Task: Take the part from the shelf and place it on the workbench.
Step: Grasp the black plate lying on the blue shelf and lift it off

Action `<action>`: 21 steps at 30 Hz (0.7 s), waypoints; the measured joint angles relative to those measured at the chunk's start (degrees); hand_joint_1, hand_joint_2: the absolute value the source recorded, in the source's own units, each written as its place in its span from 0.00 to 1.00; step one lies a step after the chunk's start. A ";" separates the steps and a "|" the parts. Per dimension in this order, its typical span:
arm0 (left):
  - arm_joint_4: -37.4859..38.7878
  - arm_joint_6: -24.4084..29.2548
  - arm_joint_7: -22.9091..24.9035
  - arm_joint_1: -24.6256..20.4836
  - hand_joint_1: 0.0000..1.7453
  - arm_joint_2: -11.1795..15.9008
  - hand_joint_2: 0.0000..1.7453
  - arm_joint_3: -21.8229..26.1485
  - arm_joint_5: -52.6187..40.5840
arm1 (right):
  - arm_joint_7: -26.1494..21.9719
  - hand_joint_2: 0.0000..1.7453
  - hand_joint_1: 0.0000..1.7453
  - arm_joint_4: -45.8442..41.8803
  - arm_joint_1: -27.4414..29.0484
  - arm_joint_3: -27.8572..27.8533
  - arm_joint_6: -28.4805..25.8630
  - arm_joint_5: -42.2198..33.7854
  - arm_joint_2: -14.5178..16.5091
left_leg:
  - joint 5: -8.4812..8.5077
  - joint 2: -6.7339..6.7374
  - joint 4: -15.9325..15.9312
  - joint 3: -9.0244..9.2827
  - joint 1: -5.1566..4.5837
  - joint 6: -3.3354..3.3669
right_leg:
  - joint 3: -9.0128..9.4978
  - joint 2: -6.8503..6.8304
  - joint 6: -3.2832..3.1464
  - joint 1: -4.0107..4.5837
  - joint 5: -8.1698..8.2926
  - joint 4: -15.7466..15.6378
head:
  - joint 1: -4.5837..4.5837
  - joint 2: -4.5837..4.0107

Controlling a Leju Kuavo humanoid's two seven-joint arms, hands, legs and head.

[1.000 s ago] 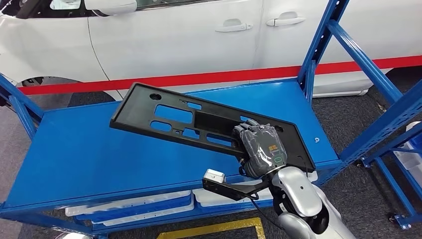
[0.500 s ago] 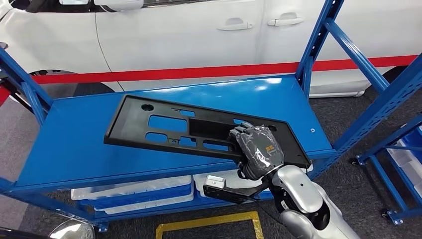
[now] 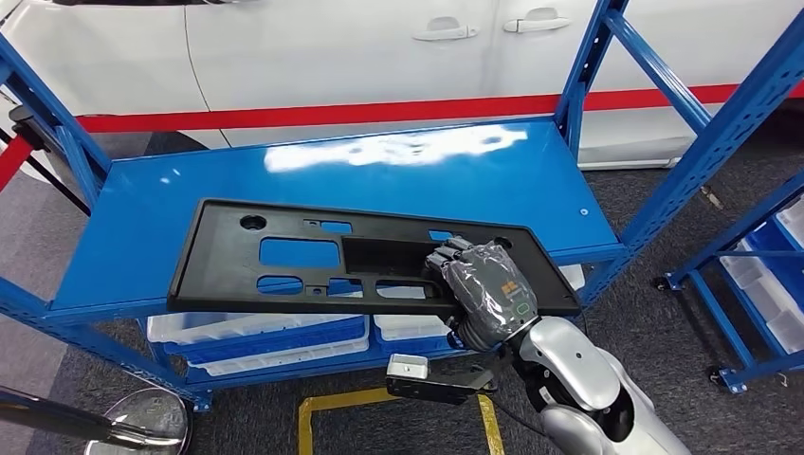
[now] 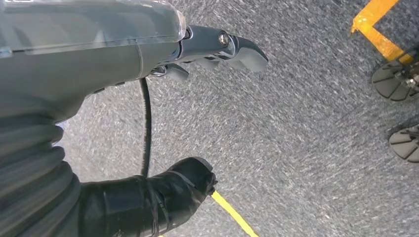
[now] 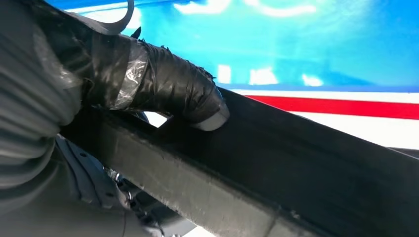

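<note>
Right hand (image 3: 486, 294) clamps the part (image 3: 313, 256) at its right end, cantilevered flat above the shelf (image 3: 133, 223); left hand (image 4: 123, 54) hangs free, fingers apart.

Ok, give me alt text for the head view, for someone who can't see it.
The robot's right hand grips a long flat black plastic panel with cut-outs by its right end, over the front edge of a blue metal shelf. A white car stands behind.

part (image 3: 284, 251): black | shelf (image 3: 142, 218): blue | car (image 3: 313, 47): white | floor tape (image 3: 318, 403): yellow
</note>
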 joint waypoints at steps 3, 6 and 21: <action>0.05 -0.01 0.02 0.04 0.00 -0.05 1.00 0.00 -0.01 | 0.03 1.00 1.00 -0.64 -0.02 0.38 0.03 -0.02 0.00 | -5.36 -0.22 4.06 -1.50 0.45 -1.31 | -1.68 -0.38 -1.26 -0.42 1.99 -0.60 | -0.05 0.00; 0.05 -0.01 0.03 -0.16 0.00 -0.11 1.00 0.00 -0.03 | -0.09 1.00 1.00 -0.97 0.02 0.79 0.14 -0.23 0.00 | -11.51 -0.25 13.00 -2.98 1.14 -2.41 | -4.23 -0.80 -1.36 -0.47 3.91 -0.47 | -0.06 0.00; 0.03 -2.02 2.80 -7.61 0.00 1.43 1.00 -0.27 -7.86 | 2.62 1.00 1.00 -4.13 -9.40 9.07 8.21 -7.26 3.99 | -2.31 -0.84 -3.81 5.55 0.48 1.29 | -11.39 -0.44 1.67 -0.83 -3.55 13.61 | 0.09 0.00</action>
